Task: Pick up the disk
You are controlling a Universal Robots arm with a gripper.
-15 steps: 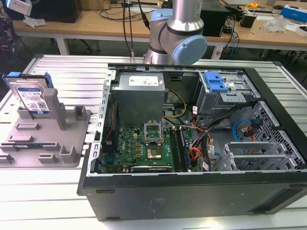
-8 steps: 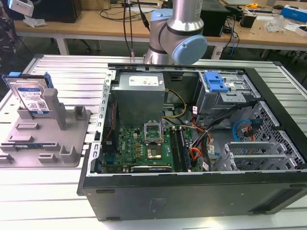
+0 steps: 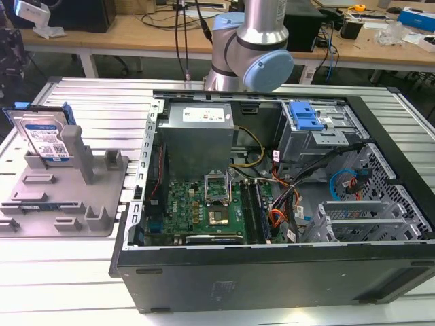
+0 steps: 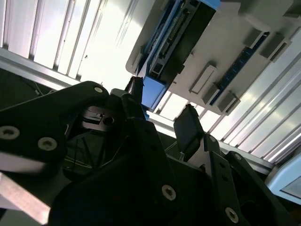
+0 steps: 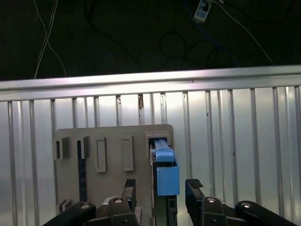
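The disk (image 3: 45, 139) stands upright in the grey fixture (image 3: 68, 197) at the exterior view's left, a silver drive with a white-and-blue label and blue side rails. In the first wrist view I look down on the disk's (image 5: 165, 172) blue-railed edge in the fixture's (image 5: 113, 141) slot. My gripper (image 5: 161, 187) hangs above it, open, with one black finger on each side and nothing held. In the second wrist view the gripper (image 4: 161, 103) stands open short of the disk (image 4: 178, 33), apart from it.
An open computer case (image 3: 272, 204) fills the middle of the ribbed metal table (image 3: 75, 285), with a blue bracket (image 3: 304, 115) in its drive bay. My arm's joint (image 3: 251, 47) rises behind the case. The table's edge (image 5: 150, 80) runs just beyond the fixture.
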